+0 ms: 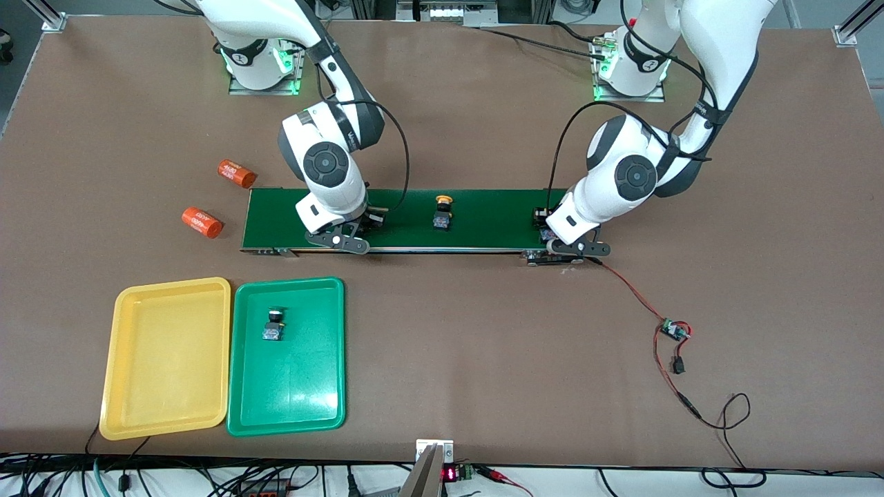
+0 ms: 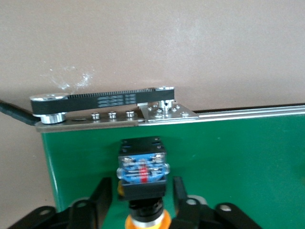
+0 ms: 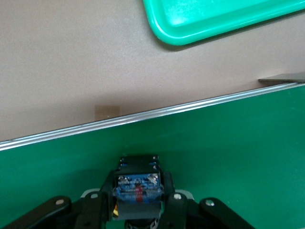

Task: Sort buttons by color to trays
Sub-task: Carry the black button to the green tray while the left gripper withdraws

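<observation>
— Where is the left gripper [image 2: 141, 191]?

— Low over the belt [image 1: 483, 221], at the belt's end toward the left arm. Its fingers [image 2: 102, 195] are spread. The orange button [image 2: 142, 171] lies on the belt between them, with its cap toward the wrist and its black body with blue marks pointing toward the belt's edge. There is a narrow gap on each side, so neither finger touches it.

— And the right gripper [image 3: 138, 191]?

— Down at the belt's other end, the one toward the right arm. Its fingers [image 3: 107, 198] sit tight against both sides of the gripped button [image 3: 138, 183], pinching the black body. The blue marks face outward and the cap is hidden, so I cannot tell its colour. The button is low on the belt — I cannot tell whether it has lifted off the surface.

— Any others?

— The middle button [image 1: 443, 210], with a yellow cap, lies on the belt about midway between the two grippers, well apart from both. The tray button [image 1: 274, 323] lies in the green tray [image 1: 238, 359].

— Where are the trays from the belt?

— Nearer to the front camera than the belt, at its right-arm end. The yellow tray [image 1: 114, 359] is just beside the green one, farther out toward that end of the table. Two orange cylinders [image 1: 237, 173] lie on the table just off the same end of the belt.
</observation>
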Robot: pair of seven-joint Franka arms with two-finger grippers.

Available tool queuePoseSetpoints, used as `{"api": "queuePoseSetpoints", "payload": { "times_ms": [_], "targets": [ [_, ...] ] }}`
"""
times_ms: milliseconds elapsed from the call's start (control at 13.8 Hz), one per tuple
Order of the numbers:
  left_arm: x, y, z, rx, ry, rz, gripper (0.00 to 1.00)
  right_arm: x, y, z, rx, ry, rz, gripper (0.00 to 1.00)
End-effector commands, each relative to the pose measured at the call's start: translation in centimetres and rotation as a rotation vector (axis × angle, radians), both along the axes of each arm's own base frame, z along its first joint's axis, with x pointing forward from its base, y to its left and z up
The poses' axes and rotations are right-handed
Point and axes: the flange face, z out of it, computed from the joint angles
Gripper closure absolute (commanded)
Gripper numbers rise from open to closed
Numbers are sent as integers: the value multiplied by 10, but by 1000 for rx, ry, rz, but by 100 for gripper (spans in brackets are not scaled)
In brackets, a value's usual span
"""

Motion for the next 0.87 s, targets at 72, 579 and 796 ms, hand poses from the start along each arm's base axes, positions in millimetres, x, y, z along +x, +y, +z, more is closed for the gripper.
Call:
{"api": "queuePoseSetpoints", "payload": {
  "times_ms": [72,579,796],
  "targets": [
    [0,4,52,40,-29,-19,0,19,-29,49,39,1,18,83],
    [54,120,143,103,-169,158,0,113,-77,86,68,-122,93,83],
    [68,156,171,123,-157,121,0,159,-106,63,55,-147,85,82]
  ]
}}
